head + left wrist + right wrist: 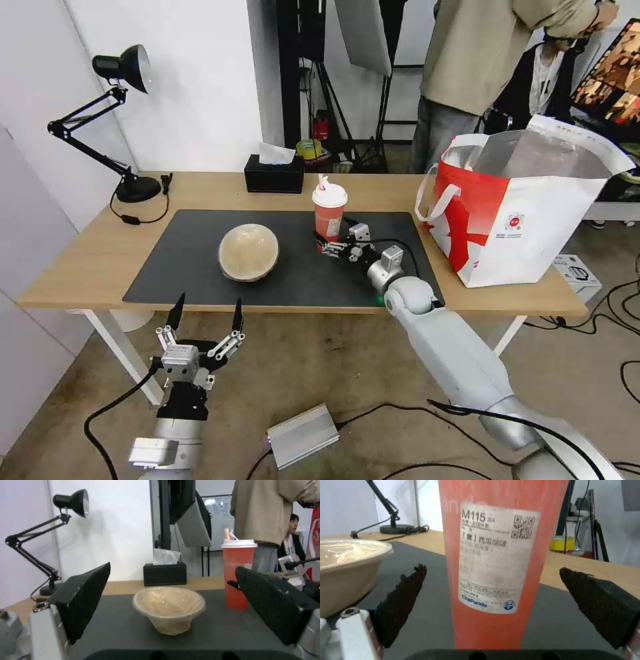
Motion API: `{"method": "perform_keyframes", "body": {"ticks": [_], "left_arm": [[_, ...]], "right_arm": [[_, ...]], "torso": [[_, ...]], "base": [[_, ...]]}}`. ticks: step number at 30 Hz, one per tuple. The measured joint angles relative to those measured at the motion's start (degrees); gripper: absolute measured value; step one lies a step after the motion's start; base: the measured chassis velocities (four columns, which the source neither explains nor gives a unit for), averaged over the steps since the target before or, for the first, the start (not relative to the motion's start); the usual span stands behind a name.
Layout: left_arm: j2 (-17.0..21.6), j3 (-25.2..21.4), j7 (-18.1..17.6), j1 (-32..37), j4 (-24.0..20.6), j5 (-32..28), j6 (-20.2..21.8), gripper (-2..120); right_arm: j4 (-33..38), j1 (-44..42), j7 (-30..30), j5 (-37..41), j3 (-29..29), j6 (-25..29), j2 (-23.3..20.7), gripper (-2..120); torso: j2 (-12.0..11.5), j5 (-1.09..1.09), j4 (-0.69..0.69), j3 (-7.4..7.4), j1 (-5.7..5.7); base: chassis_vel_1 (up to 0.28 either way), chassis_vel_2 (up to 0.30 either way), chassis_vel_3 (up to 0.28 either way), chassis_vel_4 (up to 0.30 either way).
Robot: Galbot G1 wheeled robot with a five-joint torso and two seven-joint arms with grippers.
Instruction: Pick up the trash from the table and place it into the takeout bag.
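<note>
The right gripper (328, 244) sits spread around the tall red plastic cup with white lid (329, 212), left of the red-and-white takeout bag (513, 220); it should close squarely, low and gently. The left gripper (205, 319) hangs spread off-table.

The head view looks forward and down over the whole table (200, 193) from above its near edge. The left wrist view sits low at that near edge, looking level across the mat (123, 627) at the bowl (168, 608) and cup (238, 576). The right wrist view faces the cup (496, 562) very closely, with the bowl (348, 572) at the frame's left edge.
</note>
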Motion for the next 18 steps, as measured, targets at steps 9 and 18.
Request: {"method": "perform_keyframes", "body": {"ticks": [9,18], "left_arm": [[0.00,0.03,0.02,-0.34,0.34,-0.08,-0.05,100],[0.01,0.10,0.05,-0.88,1.00,-0.22,-0.08,100]], "right_arm": [[-3.07,1.43,0.00,-0.48,-0.16,0.35,1.58,100],[-5.06,2.09,-0.28,-1.50,0.18,0.76,2.50,100]], "torso": [[0.00,0.00,0.00,0.00,0.00],[0.03,-0.03,-0.02,-0.03,-0.03]], "base": [[0.000,0.000,0.000,0.000],[0.000,0.000,0.000,0.000]]}}
